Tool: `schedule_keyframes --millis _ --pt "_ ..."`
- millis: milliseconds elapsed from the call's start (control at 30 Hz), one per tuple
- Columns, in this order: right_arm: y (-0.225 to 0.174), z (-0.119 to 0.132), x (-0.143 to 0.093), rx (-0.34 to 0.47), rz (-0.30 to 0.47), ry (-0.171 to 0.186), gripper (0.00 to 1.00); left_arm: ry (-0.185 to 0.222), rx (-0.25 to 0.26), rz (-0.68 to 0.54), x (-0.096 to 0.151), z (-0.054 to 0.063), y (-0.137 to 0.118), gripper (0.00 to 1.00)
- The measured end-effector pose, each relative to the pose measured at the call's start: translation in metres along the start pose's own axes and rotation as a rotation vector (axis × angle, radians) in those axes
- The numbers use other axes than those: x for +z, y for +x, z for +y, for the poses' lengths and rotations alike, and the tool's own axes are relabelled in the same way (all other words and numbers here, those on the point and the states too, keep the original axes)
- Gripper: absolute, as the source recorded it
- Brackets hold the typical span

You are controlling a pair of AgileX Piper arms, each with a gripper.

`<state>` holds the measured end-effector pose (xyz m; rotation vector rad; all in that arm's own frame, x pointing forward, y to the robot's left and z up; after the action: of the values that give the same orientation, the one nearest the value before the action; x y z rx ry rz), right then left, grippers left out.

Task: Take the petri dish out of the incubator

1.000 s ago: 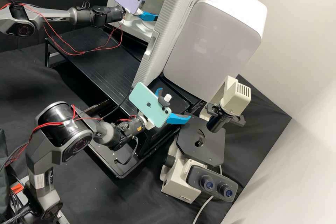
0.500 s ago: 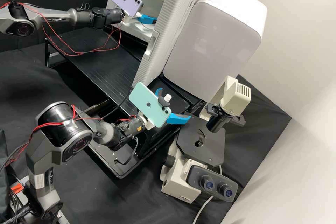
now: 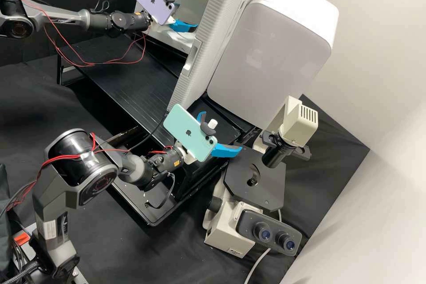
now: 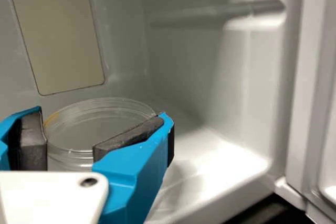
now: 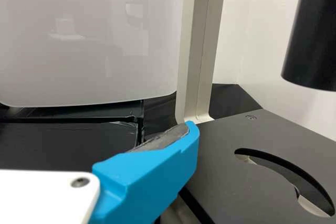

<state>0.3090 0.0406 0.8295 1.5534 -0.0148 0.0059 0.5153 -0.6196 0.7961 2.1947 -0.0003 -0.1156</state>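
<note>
While the petri dish (image 4: 92, 111) sits inside the white chamber of the incubator (image 3: 284, 40), at eleven o'clock in the high view, the left claw (image 4: 97, 124) is closed on it, a dark pad (image 4: 128, 137) pressed to each side of its clear wall; whether the dish rests on the chamber floor (image 4: 226, 150) or hangs just above it cannot be told. The open door (image 3: 213, 31) stands at three o'clock of that claw, close beside it; the right claw (image 3: 227, 149) hangs near centre frame, just beside the microscope stage (image 3: 266, 186) at five o'clock, well apart from the dish; it is wide open. Assessment: extraction is the step in hand, with the dish gripped but not yet out. Recommended conduct: draw the claw straight back toward nine o'clock, along the arm's own line; hold the dish level, since a clear plastic wall is likely slick against the pads and any tilt could let it slip; lift enough to pass the lip (image 4: 247, 174) at the chamber mouth; keep off the door edge; do not slacken the grip until the dish is over the black surface (image 3: 40, 97).
</note>
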Motion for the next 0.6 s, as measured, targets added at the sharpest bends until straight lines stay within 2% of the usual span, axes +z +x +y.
schedule_keyframes --millis 100,267,333,533,600 --pt "0.000 0.000 0.000 0.000 0.000 0.000 1.00 -0.008 -0.013 -0.018 0.001 -0.005 -0.009 0.00" --pt "0.000 0.000 0.000 0.000 0.000 0.000 1.00 -0.017 -0.054 -0.049 0.002 -0.020 -0.024 0.00" --pt "0.000 0.000 0.000 0.000 0.000 0.000 1.00 -0.007 -0.075 -0.060 0.001 -0.028 -0.030 0.00" --pt "0.000 0.000 0.000 0.000 0.000 0.000 1.00 -0.027 -0.053 -0.066 -0.005 -0.037 -0.052 0.00" --pt "0.000 0.000 0.000 0.000 0.000 0.000 1.00 -0.034 -0.046 -0.072 -0.006 -0.037 -0.058 0.00"
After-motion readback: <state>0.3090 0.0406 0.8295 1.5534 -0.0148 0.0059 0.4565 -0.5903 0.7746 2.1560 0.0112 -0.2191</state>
